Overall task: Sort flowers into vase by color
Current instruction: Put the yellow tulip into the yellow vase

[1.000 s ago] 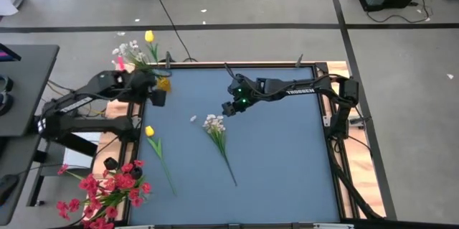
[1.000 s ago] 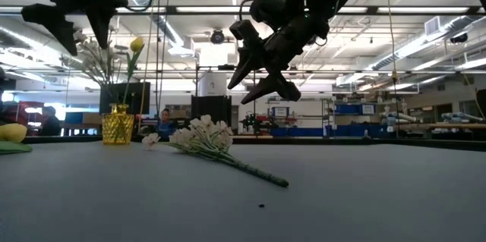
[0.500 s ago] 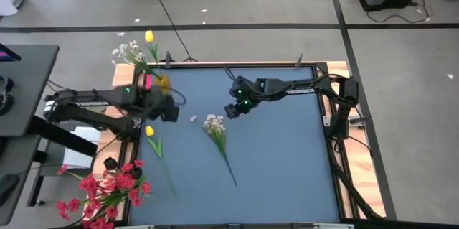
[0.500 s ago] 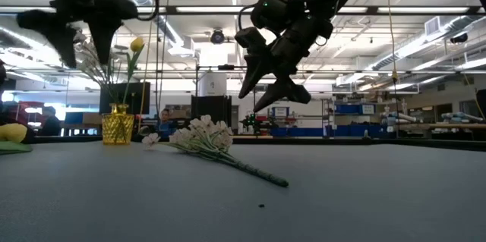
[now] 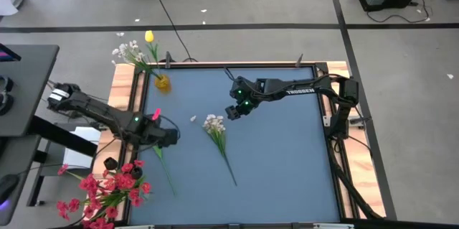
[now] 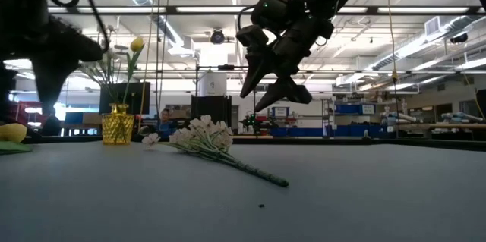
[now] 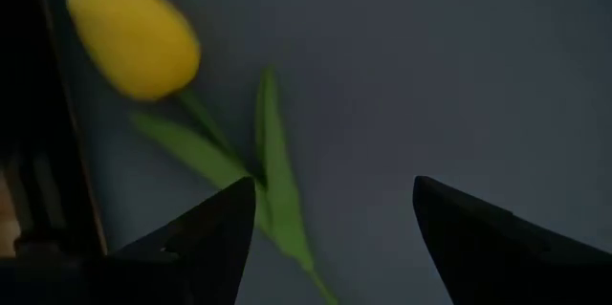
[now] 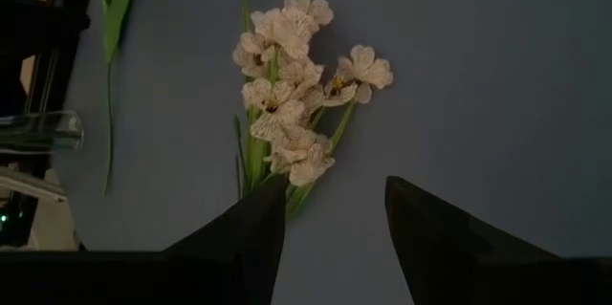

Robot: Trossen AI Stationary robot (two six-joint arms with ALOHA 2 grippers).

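A yellow tulip [image 7: 134, 30] lies flat on the blue table, its stem [image 5: 166, 173] running toward the near edge. My left gripper [image 5: 163, 137] [image 7: 330, 238] hovers open over its bud and leaves, touching nothing. A white sprig [image 5: 214, 125] [image 8: 296, 85] lies mid-table, blossoms toward the far side. My right gripper [image 5: 233, 110] [image 8: 335, 219] hangs open above the table just beyond those blossoms [image 6: 201, 134]. A yellow vase [image 5: 163, 82] at the far left corner holds white sprigs and a yellow tulip.
A bunch of red flowers [image 5: 107, 189] stands off the table's near left corner. The table's wooden rim [image 5: 125, 92] runs beside the left arm. The right half of the table [image 5: 287, 157] holds nothing but the right arm above it.
My left gripper has swung from beside the yellow vase toward the near edge and dropped lower, ending over the lying yellow tulip's bud. My right gripper has stayed above the white sprig's blossoms. Neither flower on the table has moved.
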